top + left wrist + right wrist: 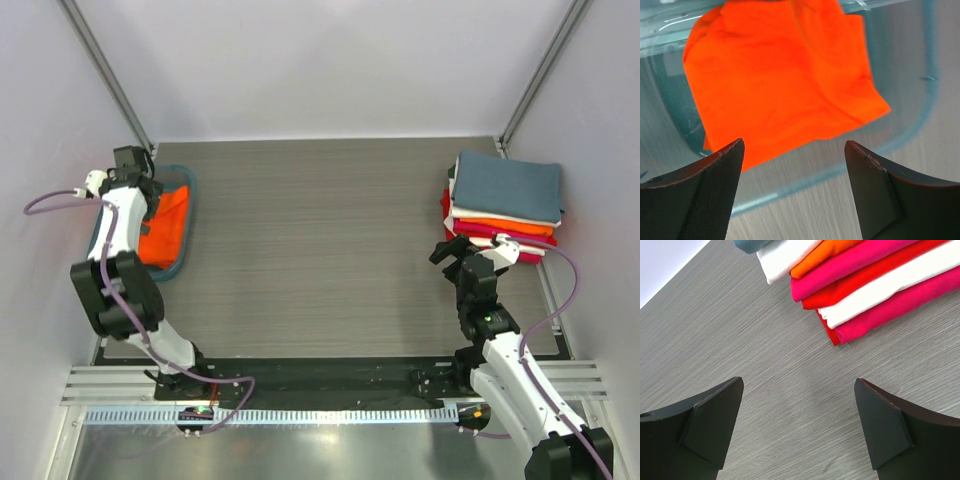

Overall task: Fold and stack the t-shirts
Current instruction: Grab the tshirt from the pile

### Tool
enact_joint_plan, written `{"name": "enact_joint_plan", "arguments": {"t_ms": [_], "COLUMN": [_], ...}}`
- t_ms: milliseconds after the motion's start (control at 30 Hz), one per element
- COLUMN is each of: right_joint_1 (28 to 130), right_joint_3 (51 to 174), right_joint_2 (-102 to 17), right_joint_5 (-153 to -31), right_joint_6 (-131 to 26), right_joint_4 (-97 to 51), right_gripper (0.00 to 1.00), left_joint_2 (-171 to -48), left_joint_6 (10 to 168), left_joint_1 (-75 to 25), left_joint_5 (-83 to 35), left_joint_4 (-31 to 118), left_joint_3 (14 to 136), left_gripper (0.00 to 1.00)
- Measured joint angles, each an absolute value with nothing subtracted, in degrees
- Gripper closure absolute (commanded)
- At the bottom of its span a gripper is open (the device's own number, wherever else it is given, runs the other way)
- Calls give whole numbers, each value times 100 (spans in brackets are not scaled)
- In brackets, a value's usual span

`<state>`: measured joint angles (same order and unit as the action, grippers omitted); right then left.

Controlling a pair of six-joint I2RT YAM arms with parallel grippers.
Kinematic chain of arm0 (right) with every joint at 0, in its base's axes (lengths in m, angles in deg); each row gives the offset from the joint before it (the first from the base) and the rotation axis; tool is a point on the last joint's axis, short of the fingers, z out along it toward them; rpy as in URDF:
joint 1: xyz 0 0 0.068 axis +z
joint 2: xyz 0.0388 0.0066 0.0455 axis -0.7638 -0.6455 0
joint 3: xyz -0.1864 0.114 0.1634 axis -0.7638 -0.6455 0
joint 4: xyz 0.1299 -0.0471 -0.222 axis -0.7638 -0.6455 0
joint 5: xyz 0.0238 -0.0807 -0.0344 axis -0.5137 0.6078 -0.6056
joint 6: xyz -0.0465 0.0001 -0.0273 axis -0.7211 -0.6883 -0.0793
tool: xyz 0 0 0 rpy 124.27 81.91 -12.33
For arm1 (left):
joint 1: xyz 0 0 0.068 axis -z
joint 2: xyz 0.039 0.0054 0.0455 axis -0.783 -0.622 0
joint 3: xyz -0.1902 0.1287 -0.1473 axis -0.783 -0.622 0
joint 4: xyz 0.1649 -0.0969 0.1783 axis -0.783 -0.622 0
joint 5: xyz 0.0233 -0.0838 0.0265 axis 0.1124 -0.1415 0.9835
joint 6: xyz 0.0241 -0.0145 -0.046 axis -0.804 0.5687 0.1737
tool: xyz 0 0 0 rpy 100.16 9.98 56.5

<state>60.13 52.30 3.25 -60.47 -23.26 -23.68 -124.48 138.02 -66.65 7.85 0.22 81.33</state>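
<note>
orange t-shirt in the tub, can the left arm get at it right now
Probably yes. The left gripper hangs open right above the orange t-shirt, which lies uncovered in the lidless teal tub; nothing shows between it and the cloth.

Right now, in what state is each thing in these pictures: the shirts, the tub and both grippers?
orange t-shirt: unfolded, lying rumpled in the tub.
teal tub: upright, holding the orange t-shirt.
stack of folded t-shirts: folded and piled, with the blue-grey t-shirt on top.
left gripper: open, empty, above the tub.
right gripper: open, empty, over the table beside the stack.
</note>
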Motion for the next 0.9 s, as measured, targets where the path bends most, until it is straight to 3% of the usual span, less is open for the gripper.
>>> {"name": "enact_joint_plan", "arguments": {"t_ms": [200, 300, 533, 733, 900], "right_joint_1": [6013, 6013, 6013, 6013, 6013], "right_joint_3": [5226, 5226, 5226, 5226, 5226], "right_joint_2": [325, 320, 283, 235, 143], "right_joint_5": [-6067, -6071, -6080, -6089, -6091], "right_joint_6": [-2317, -2317, -2315, -2315, -2313], "right_joint_4": [-2368, -2366, -2368, -2366, -2366], "right_gripper": [0, 0, 0, 0, 0], "left_joint_2": [-14017, -14513, -14887, -14293, -12771], "left_joint_6": [14071, 14113, 14279, 14434, 14959], "left_joint_1": [-6816, -6980, -7279, -7277, -7279], "left_joint_5": [960, 938, 1008, 838, 379], "left_joint_4": [-372, -461, -645, -726, -487], "left_joint_3": [8830, 8933, 8902, 8904, 8743], "left_gripper": [12, 23, 99, 100, 100]}}
